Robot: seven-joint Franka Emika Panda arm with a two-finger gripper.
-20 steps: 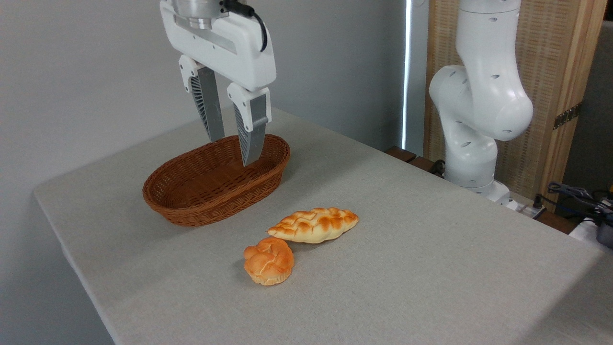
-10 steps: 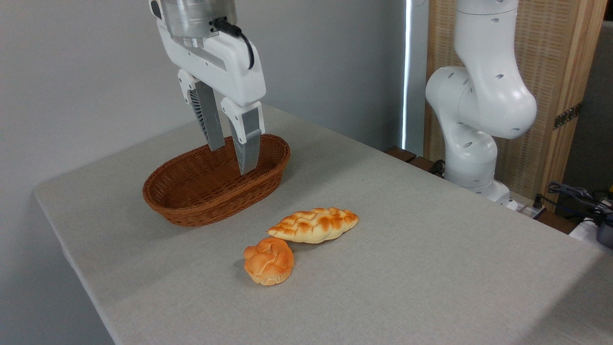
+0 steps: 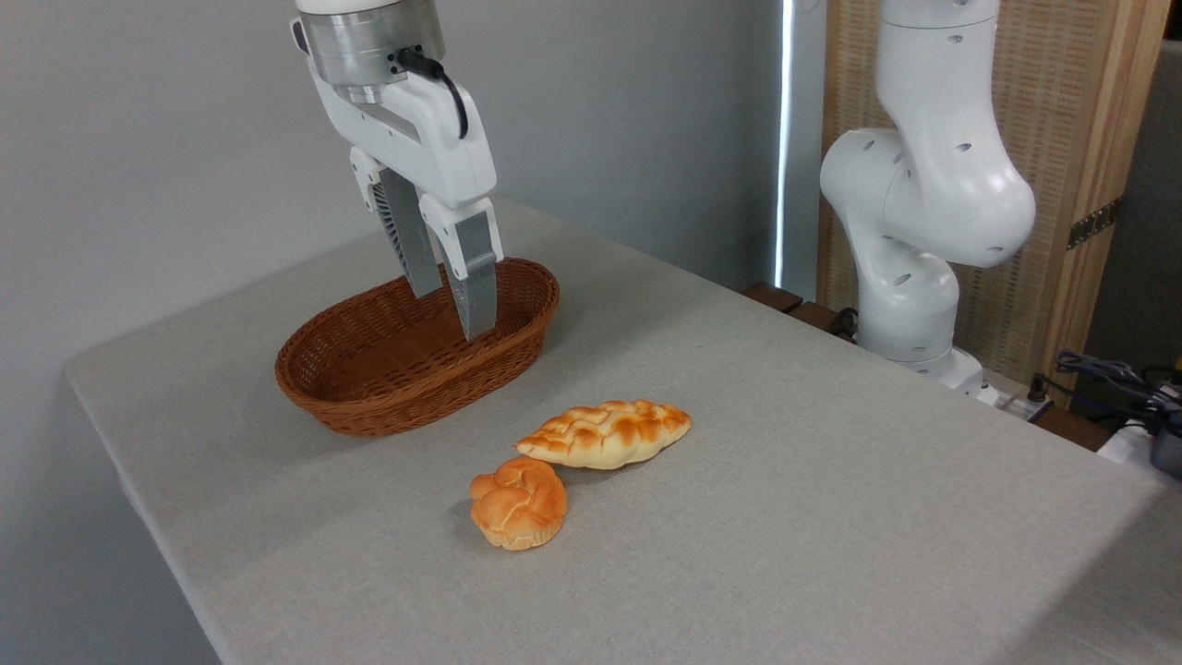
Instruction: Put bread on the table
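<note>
On the large rectangular table with its light grey fabric-textured top (image 3: 831, 517) you see the elongated braided loaf of bread, golden-yellow with browned patches (image 3: 605, 433), lying flat near the middle, outside the brown oval wicker basket (image 3: 369, 388) and just beside the round orange knotted bun (image 3: 518, 503); whether loaf and bun touch cannot be told. The basket appears empty. Above its far end hangs the white two-finger gripper (image 3: 451, 305), its grey ribbed fingers (image 3: 476, 286) fully open and holding nothing, tips well above the basket rim.

Judged from how it lies, the loaf is probably not yet where the task wants it. Should you need to move it, expect a light object; its glossy crust suggests a smooth and possibly slippery skin, and whether it is soft or stiff cannot be told. Take hold across the thick middle, fingers closing on the two long sides. Avoid the pointed ends, where the taper would probably let it slide or pivot out. Keep the present full opening while descending, and close gently.
</note>
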